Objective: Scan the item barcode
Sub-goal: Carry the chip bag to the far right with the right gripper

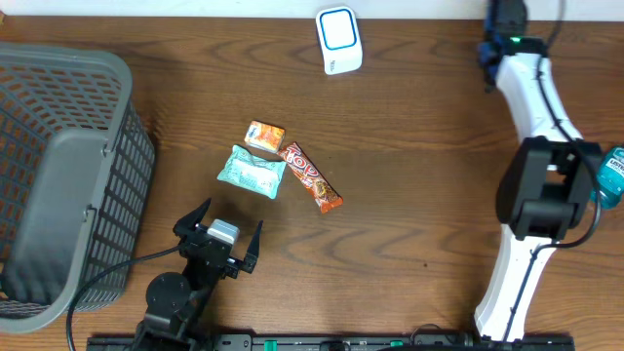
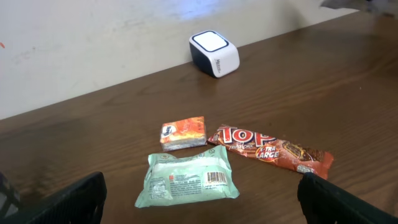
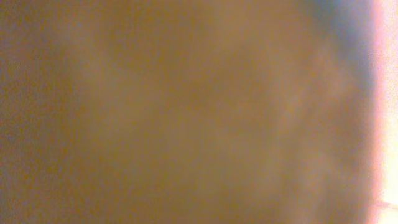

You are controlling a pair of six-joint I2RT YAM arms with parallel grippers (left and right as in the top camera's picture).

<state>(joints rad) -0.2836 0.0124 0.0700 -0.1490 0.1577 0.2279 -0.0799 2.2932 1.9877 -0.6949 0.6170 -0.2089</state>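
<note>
Left gripper (image 1: 224, 228): spread wide — nothing held.
Right gripper (image 1: 593, 183): closed — any hold cannot be told.
Scanner (image 1: 338, 40): untouched.

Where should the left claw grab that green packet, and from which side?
Pinch the green packet at the end nearest the basket, coming down from above. It lies flat and that end is clear, while the orange pack and chocolate bar sit close by its far edge and other end. The barcode would stay uncovered.
</note>
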